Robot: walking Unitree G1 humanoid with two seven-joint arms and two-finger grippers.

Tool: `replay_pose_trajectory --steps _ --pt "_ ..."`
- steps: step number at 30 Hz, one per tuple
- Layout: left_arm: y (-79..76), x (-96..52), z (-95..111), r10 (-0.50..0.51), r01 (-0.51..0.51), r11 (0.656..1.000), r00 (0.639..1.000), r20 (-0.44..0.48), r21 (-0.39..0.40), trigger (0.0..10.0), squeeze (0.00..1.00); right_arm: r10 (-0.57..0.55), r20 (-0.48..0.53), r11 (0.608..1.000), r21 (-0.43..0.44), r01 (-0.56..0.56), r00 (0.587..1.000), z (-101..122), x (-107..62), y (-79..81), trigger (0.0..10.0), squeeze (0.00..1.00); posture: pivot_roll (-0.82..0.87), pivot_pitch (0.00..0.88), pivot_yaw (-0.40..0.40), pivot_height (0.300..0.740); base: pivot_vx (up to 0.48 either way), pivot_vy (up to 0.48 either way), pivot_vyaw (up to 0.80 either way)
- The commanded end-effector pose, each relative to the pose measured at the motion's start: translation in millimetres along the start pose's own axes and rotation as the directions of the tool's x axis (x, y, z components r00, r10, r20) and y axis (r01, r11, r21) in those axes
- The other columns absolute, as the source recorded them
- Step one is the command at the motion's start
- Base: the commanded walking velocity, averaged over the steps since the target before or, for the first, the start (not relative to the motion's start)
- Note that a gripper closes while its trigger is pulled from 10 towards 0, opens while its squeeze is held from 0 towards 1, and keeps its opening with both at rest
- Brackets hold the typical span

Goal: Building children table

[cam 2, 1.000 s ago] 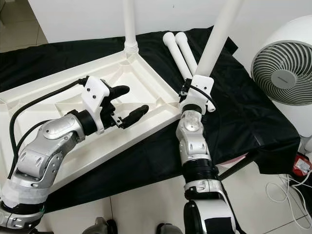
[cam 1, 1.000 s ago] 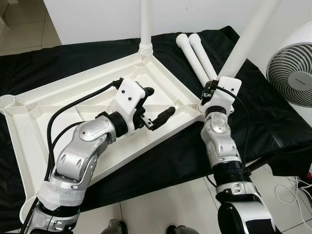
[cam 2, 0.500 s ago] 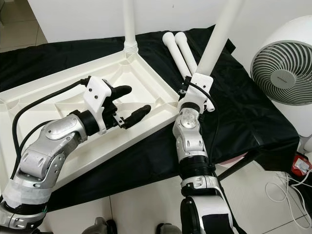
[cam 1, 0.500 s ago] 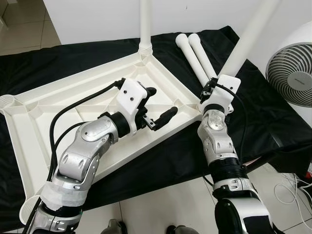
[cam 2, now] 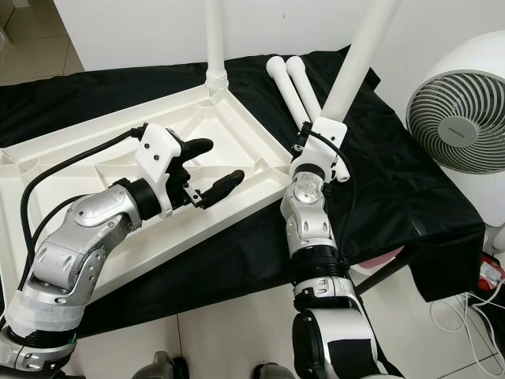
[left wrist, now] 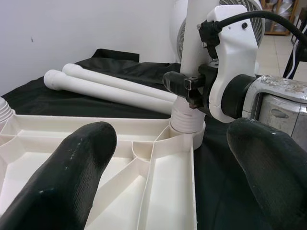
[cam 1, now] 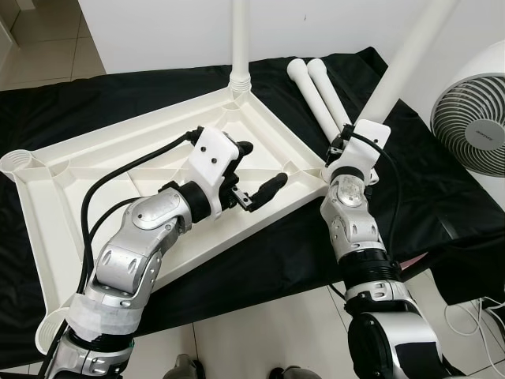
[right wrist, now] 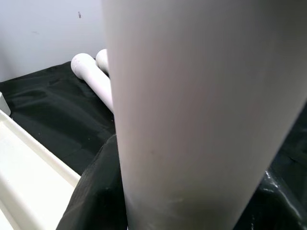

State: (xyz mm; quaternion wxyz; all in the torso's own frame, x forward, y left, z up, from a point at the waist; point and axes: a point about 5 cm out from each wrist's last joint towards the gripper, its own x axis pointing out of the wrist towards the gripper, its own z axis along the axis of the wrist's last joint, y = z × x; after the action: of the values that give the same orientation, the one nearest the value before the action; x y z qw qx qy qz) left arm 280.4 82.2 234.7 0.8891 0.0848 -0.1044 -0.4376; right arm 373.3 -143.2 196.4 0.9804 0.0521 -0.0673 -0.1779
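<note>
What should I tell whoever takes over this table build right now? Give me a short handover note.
Left gripper: jaws open, hovering above the upside-down white tabletop, holding nothing.
Right gripper: jaws shut on the tilted leg at the tabletop's near right corner socket.
Done: one leg stands upright in the far corner socket.
In progress: the right-hand leg sits at its socket; I cannot tell whether it is fully seated.
Left: two spare legs lie side by side on the black cloth; the two left-side corner sockets are still open.
</note>
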Motion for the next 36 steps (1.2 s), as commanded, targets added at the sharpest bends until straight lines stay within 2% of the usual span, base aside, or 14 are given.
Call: replay_pose_trajectory --steps 1,2,9,12,13,14,16,23,24,25,28,30,35,36 --pt "-0.4 -0.6 -3.7 0.025 -0.025 1.000 1.000 -0.009 -0.002 10.0 0.00 -0.022 -0.128 1.000 -0.020 0.020 0.992 -30.2 -5.9 -8.3 10.0 0.07 -0.06 0.103 0.008 0.740 0.000 0.000 0.00" --pt "-0.4 -0.5 -3.7 0.026 -0.026 1.000 1.000 -0.008 -0.003 10.0 0.00 -0.018 -0.118 1.000 -0.020 0.016 0.993 -28.7 -5.1 -9.2 10.0 1.00 -0.06 0.103 0.008 0.740 0.000 0.000 0.00" --pt "-1.2 0.1 -4.0 0.023 -0.023 1.000 1.000 -0.007 -0.006 10.0 0.00 0.029 -0.055 0.999 -0.034 -0.031 0.998 -20.7 0.9 -16.2 10.0 1.00 -0.06 0.103 0.008 0.740 0.000 0.000 0.00" --pt "-0.8 0.2 -3.3 0.025 -0.025 1.000 1.000 -0.006 -0.007 10.0 0.00 0.101 -0.026 0.993 -0.059 -0.102 0.995 -15.9 6.6 -22.1 10.0 1.00 -0.07 0.108 0.010 0.740 0.000 0.000 0.00" --pt "-0.5 0.2 -3.2 0.026 -0.026 1.000 1.000 -0.006 -0.007 10.0 0.00 0.128 -0.019 0.990 -0.058 -0.129 0.992 -14.3 8.3 -23.8 10.0 0.98 -0.07 0.108 0.010 0.740 0.000 0.000 0.00" --pt "-0.3 0.1 -3.3 0.027 -0.027 1.000 1.000 -0.006 -0.007 10.0 0.00 0.167 -0.021 0.984 -0.059 -0.168 0.986 -13.4 9.8 -24.8 10.0 0.00 -0.07 0.108 0.010 0.740 0.000 0.000 0.00" --pt "-0.1 0.0 -3.3 0.027 -0.027 1.000 1.000 -0.006 -0.007 10.0 0.00 0.235 -0.035 0.969 -0.072 -0.237 0.971 -12.7 13.1 -28.8 10.0 0.00 -0.08 0.110 0.013 0.740 0.000 0.000 0.00" --pt "0.3 0.4 -2.8 0.025 -0.025 1.000 1.000 -0.005 -0.007 10.0 0.00 0.343 -0.027 0.930 -0.127 -0.344 0.939 -4.4 22.1 -42.9 10.0 0.00 -0.08 0.114 0.018 0.740 0.000 0.000 0.00" --pt "0.6 0.5 -2.6 0.025 -0.025 1.000 1.000 -0.004 -0.008 10.0 0.00 0.406 -0.035 0.905 -0.124 -0.407 0.913 -2.0 23.8 -44.6 0.0 0.00 -0.09 0.118 0.022 0.740 0.000 0.000 0.00" --pt "0.7 1.0 -2.4 0.023 -0.023 1.000 1.000 -0.002 -0.009 10.0 0.00 0.452 -0.034 0.883 -0.127 -0.453 0.891 1.4 26.2 -48.0 0.0 0.00 -0.09 0.118 0.022 0.740 0.000 0.000 0.00" --pt "0.8 1.3 -2.1 0.023 -0.023 1.000 1.000 -0.001 -0.010 10.0 0.00 0.478 -0.032 0.869 -0.127 -0.478 0.878 3.8 27.8 -50.2 0.0 0.00 -0.09 0.120 0.022 0.740 0.000 0.000 0.00" --pt "1.8 1.9 -1.1 0.025 -0.025 1.000 1.000 0.004 -0.014 10.0 0.00 0.479 -0.023 0.864 -0.162 -0.476 0.877 9.2 32.6 -57.2 0.0 0.00 -0.09 0.126 0.024 0.740 0.000 0.000 0.00" --pt "4.1 1.5 -0.4 0.034 -0.034 0.999 0.999 0.004 -0.012 10.0 0.00 0.488 -0.029 0.861 -0.147 -0.487 0.872 9.0 33.7 -59.2 0.0 0.00 -0.08 0.132 0.026 0.740 0.000 0.000 0.00" --pt "4.7 1.2 -0.3 0.037 -0.037 0.999 0.999 0.002 -0.009 10.0 0.00 0.514 -0.029 0.848 -0.134 -0.513 0.857 8.0 32.1 -57.3 0.0 0.00 -0.08 0.132 0.026 0.740 0.000 0.000 0.00"
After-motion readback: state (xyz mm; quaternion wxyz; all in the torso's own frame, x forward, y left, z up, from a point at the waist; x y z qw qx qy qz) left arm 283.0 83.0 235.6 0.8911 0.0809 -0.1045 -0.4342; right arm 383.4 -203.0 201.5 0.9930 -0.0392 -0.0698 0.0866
